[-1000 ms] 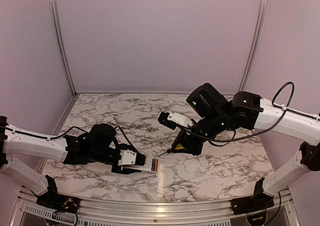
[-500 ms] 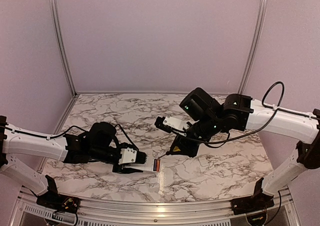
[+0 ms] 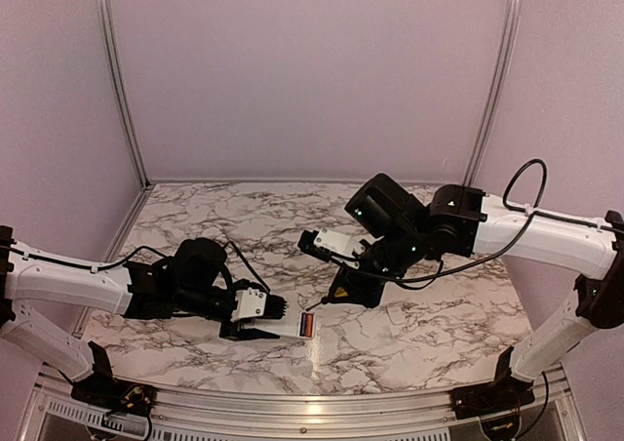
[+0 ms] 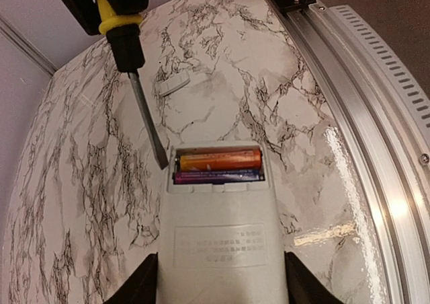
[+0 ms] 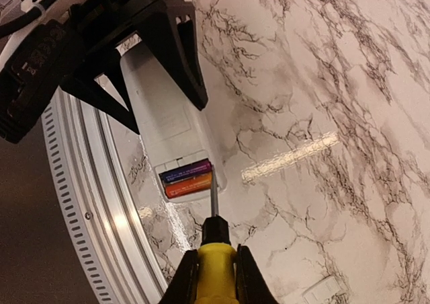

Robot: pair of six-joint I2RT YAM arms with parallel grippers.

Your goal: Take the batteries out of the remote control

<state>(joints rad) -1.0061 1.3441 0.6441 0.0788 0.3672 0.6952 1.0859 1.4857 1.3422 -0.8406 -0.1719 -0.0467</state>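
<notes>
The white remote control (image 4: 218, 243) is held above the marble table, gripped on both sides by my left gripper (image 4: 220, 280). Its open compartment holds two batteries, one orange (image 4: 220, 160) and one purple (image 4: 218, 176). They also show in the right wrist view (image 5: 187, 179) and the top view (image 3: 305, 323). My right gripper (image 5: 215, 280) is shut on a yellow-handled screwdriver (image 5: 216, 267). The screwdriver's tip (image 4: 161, 161) sits at the compartment's corner, beside the ends of the batteries. In the top view the right gripper (image 3: 343, 290) hovers just right of the remote (image 3: 290, 325).
The small white cover plate (image 4: 173, 84) lies loose on the table beyond the remote, and shows in the top view (image 3: 398, 315). The aluminium front rail (image 4: 363, 116) runs close beside the remote. Purple walls enclose the table.
My right arm has moved left and down, bringing the screwdriver tip up to the remote's battery compartment. The left gripper and remote have stayed in place.
</notes>
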